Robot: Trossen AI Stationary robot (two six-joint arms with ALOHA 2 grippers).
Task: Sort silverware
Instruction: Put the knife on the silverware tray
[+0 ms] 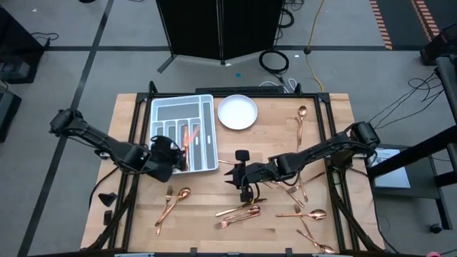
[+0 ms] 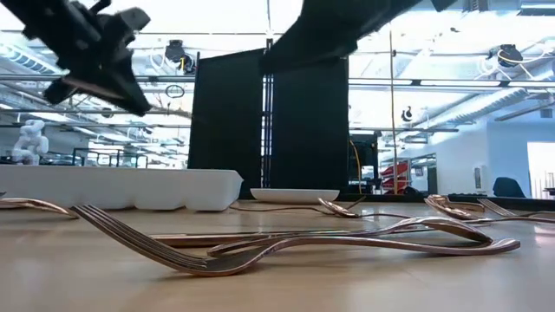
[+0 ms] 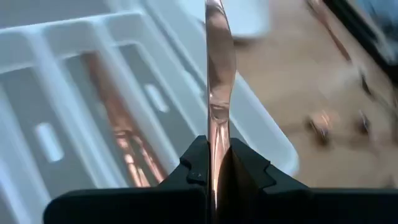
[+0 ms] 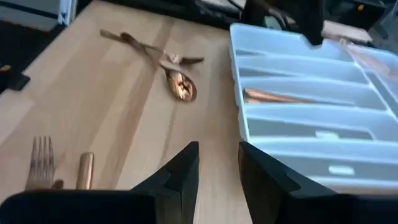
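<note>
My left gripper (image 1: pixel 175 158) hovers at the near edge of the grey compartmented tray (image 1: pixel 158 114), shut on one slim copper piece of silverware (image 3: pixel 219 74), which reaches out over the tray. Another copper piece (image 3: pixel 118 134) lies in a tray compartment. My right gripper (image 4: pixel 217 168) is open with nothing between its fingers. It hangs above the middle of the table (image 1: pixel 232 178) and points toward the table's left edge. Loose forks (image 1: pixel 239 212) and spoons (image 1: pixel 303 214) lie flat on the wood near the front. My left gripper pinches one end of the copper piece (image 3: pixel 217 155) between its two fingers. That end is hidden between the fingers. The piece stands on edge and runs straight out along the fingers. It is lifted clear above the tray, and its free end (image 3: pixel 214 15) points toward the tray's far side.
A white round plate (image 1: pixel 237 112) sits right of the tray at the far side. A spoon and fork (image 1: pixel 173 200) lie at the front left. More pieces (image 1: pixel 300 121) lie at the right. A fork (image 2: pixel 199 251) lies close in the low view.
</note>
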